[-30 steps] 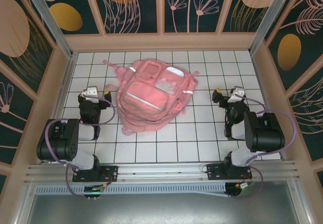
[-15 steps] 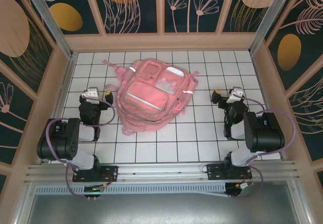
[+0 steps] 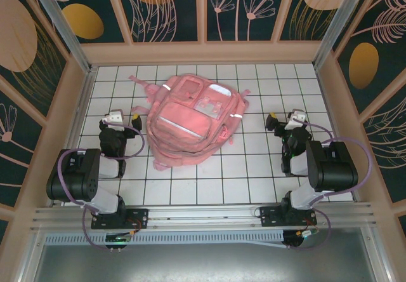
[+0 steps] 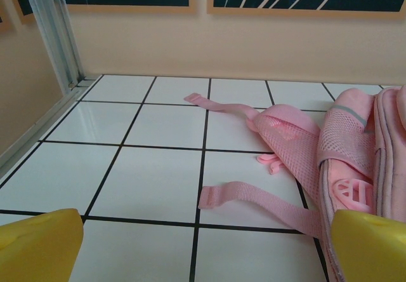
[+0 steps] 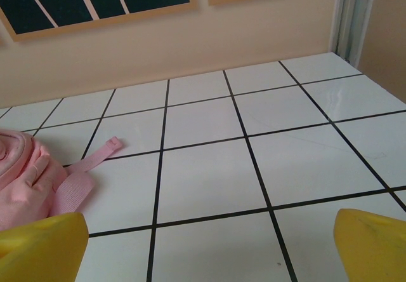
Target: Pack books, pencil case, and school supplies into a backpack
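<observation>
While low beside backpack [image 3: 190,126], grippers [image 3: 124,120] [image 3: 284,118] agape

Twin black machines: I am wearing matte black housings on my left arm [image 3: 75,175] and right arm [image 3: 331,164], with lilac cables [image 3: 140,141] looping around them. On my left gripper [image 4: 203,247] and right gripper [image 5: 203,247], yellow fingertips [image 4: 38,247] are showing at seven and five o'clock.

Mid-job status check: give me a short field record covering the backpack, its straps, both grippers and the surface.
backpack: pink, lying flat, front up, between the two arms
straps: loose on the tiles on the backpack's left side
left gripper: open, empty, low over the tiles beside the backpack, apart from it
right gripper: open, empty, over bare tiles to the backpack's right
table: white tiles with a black grid
</observation>
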Robot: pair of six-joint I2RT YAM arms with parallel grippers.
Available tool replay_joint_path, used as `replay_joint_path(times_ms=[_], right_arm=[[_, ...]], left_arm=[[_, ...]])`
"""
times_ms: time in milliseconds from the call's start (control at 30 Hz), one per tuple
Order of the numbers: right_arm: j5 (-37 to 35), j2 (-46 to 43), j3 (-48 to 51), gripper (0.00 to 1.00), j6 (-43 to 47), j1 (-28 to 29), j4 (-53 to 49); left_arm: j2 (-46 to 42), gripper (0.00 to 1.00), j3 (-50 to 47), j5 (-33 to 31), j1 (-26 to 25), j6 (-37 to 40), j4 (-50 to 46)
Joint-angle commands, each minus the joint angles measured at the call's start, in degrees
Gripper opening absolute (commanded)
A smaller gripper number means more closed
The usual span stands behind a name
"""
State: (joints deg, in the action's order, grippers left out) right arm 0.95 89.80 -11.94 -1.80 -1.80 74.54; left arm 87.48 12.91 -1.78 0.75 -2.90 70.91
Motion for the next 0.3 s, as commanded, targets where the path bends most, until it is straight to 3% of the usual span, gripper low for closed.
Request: replay_joint_path(times_ms=[0,267], right_arm=[[-1.0,-0.4,-0.9,0.99,1.0,0.2,0.4],[-0.1,-0.4,-0.9,0.99,0.9,0.0,0.3]], left_arm=[[-0.5,0.99,0.5,0.1,0.2,-1.1,2.1],[-0.5,0.99,0.5,0.0,0.2,-1.1,2.1]])
